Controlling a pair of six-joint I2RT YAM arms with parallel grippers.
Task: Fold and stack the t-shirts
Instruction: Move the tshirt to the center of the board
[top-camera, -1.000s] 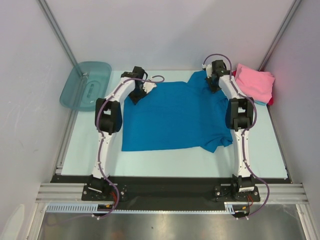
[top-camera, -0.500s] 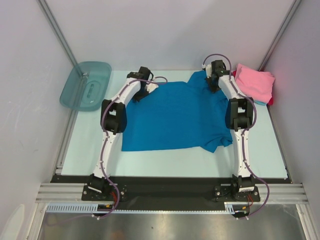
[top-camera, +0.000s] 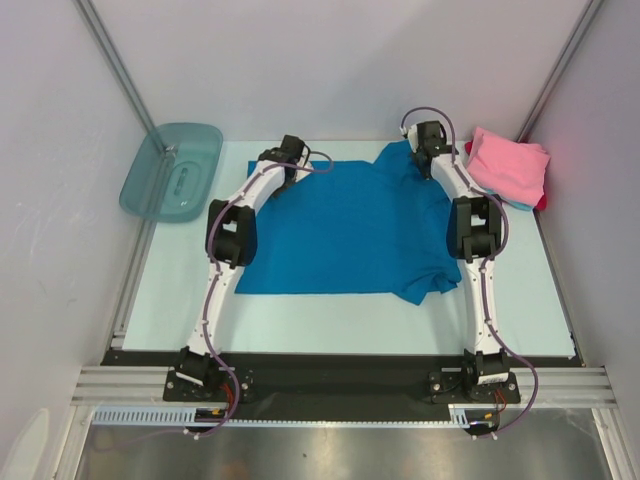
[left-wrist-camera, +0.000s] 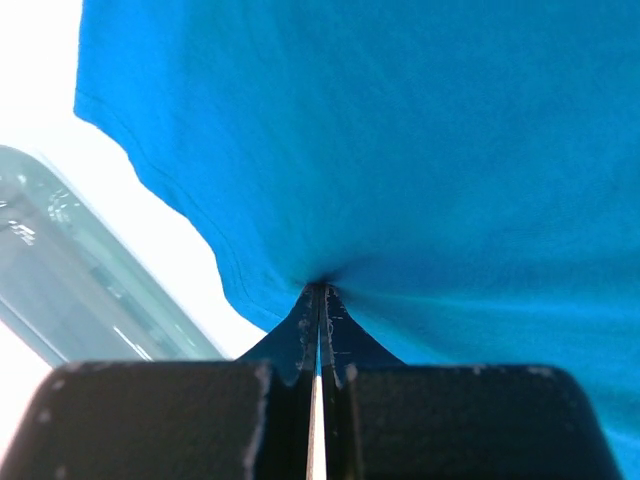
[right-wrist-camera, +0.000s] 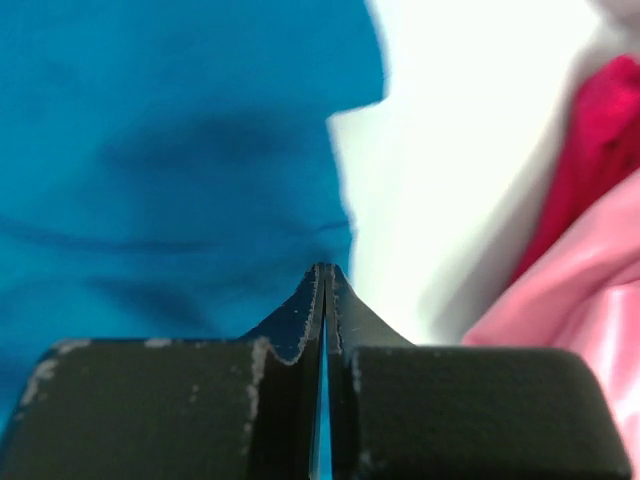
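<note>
A bright blue t-shirt lies spread flat in the middle of the table, one sleeve bunched at its near right corner. My left gripper is shut on the shirt's far left edge; in the left wrist view the fingertips pinch a peak of blue cloth. My right gripper is shut on the far right edge, where a strip of blue cloth shows between the closed jaws. A folded pink t-shirt lies on a pile at the far right, with light blue and red edges under it.
A translucent teal plastic tub stands off the table's far left corner and shows in the left wrist view as a grey-green tub wall. Pink cloth and red cloth lie just right of the right gripper. White walls close in on three sides.
The left gripper has carried the shirt's far left edge toward the back, flattening that corner. The shirt's near hem has slid slightly away from the arm bases. The right gripper has barely shifted.
</note>
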